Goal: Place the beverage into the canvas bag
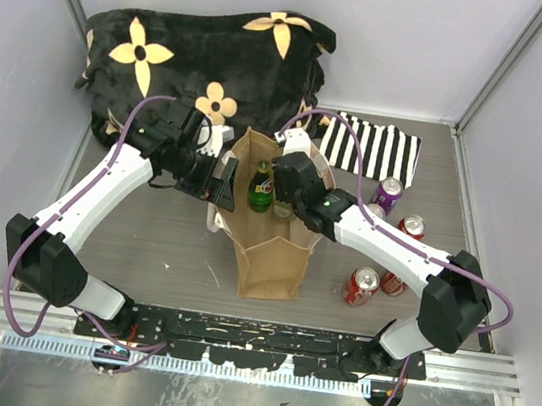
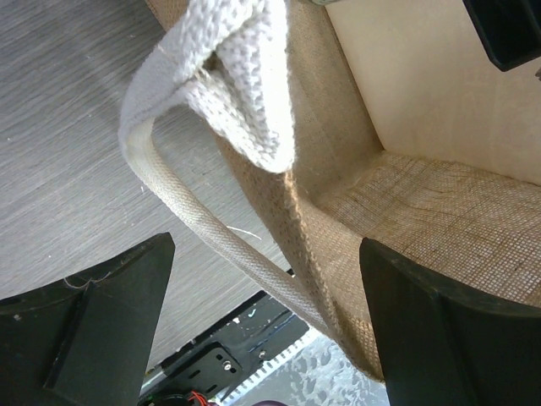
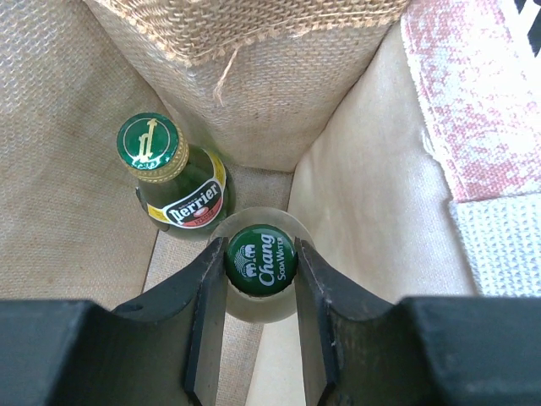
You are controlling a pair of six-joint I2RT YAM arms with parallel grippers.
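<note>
Operator: Right end effector (image 3: 260, 244) is clenched on the Chang bottle (image 3: 260, 266) at its neck, inside the canvas bag (image 1: 272, 264).
Spotter: Lower it straight, clear of the Perrier bottle (image 3: 182, 190) just beyond. Release only once it stands. Left end effector (image 2: 266, 245), spread wide, straddles the rim and strap (image 2: 194, 228).

Two glass bottles: one Chang soda water bottle (image 3: 260, 264) between the fingers of the right gripper (image 3: 260, 254), and one Perrier bottle (image 3: 182, 193) just beyond those fingers to the left. One canvas bag (image 1: 272, 264) surrounds both bottles, beneath both grippers. To the right of the right gripper stand one purple can (image 1: 389, 192) and three red cans (image 1: 361, 284). One more can (image 1: 376, 210) there is mostly hidden, colour unclear. One black-and-white striped cloth (image 1: 374, 149) lies beyond the right gripper. One black flowered blanket (image 1: 192, 46) lies beyond the left gripper (image 1: 222, 181).
</note>
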